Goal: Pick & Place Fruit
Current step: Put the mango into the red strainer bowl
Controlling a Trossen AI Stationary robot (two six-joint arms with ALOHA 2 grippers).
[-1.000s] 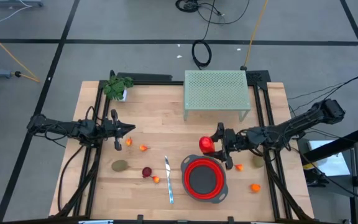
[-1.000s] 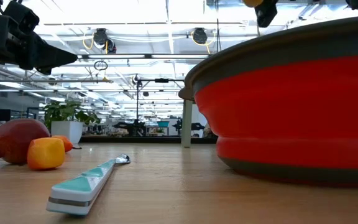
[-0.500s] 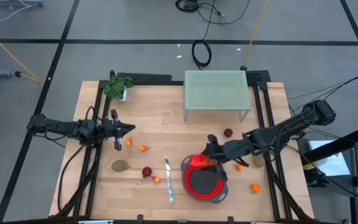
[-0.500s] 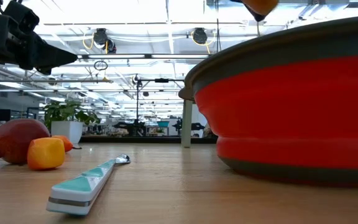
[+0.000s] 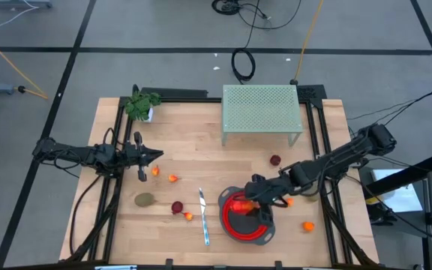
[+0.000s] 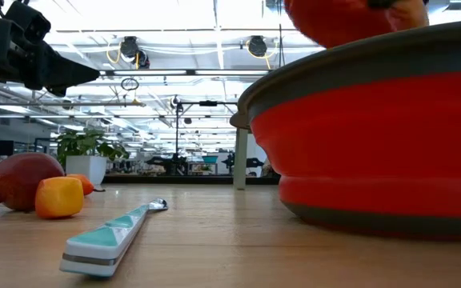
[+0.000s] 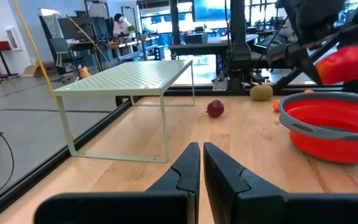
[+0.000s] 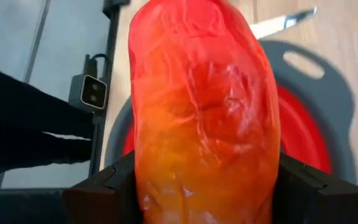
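Right gripper (image 5: 244,204) has been carrying the orange-red fruit (image 5: 238,202) from right of centre down over the red bowl (image 5: 265,232), lower centre, still clamping it. You are lowering before releasing. Left gripper (image 5: 156,155) is waiting, clenched empty, mid-left.

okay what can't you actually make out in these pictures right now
- Inside of the red bowl: low view shows only its outer wall.
- Right pincer fingertips: right wrist view, hidden behind the orange-red fruit it holds.
- Bowl floor: high view, partly covered by fruit and arm.
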